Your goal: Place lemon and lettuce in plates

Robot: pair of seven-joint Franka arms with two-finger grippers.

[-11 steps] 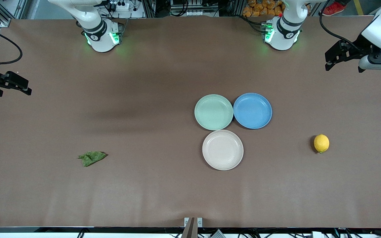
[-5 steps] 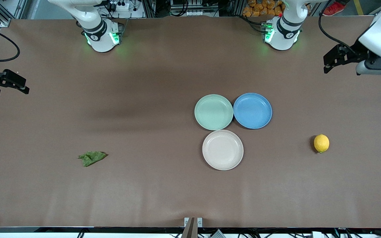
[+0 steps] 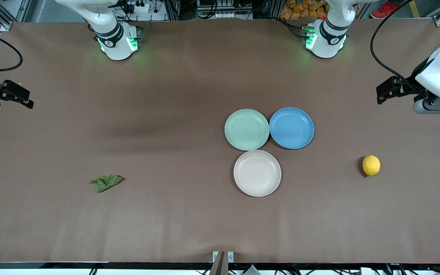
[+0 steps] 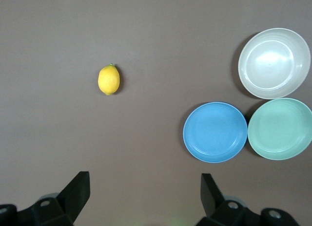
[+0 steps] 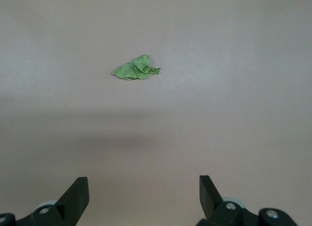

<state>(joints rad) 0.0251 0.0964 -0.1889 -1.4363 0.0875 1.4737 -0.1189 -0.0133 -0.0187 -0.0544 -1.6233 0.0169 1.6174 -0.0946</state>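
No writing can be read anywhere. The brown surface (image 3: pixel 166 229) has wide bare room around three touching, empty plates: mint green plate (image 3: pixel 246 129), blue plate (image 3: pixel 291 128), and beige-white plate (image 3: pixel 257 173) nearest the camera. The left claw (image 3: pixel 381 93) hangs open over the surface's left-arm end, the right claw (image 3: pixel 27 100) open over the right-arm end. Lettuce (image 3: pixel 105 182) lies toward the right arm's end, lemon (image 3: pixel 371 165) toward the left's.

Open tabletop (image 3: pixel 166 114) around lemon (image 3: pixel 371 165) and lettuce (image 3: pixel 106 182); three touching plates mid-table.
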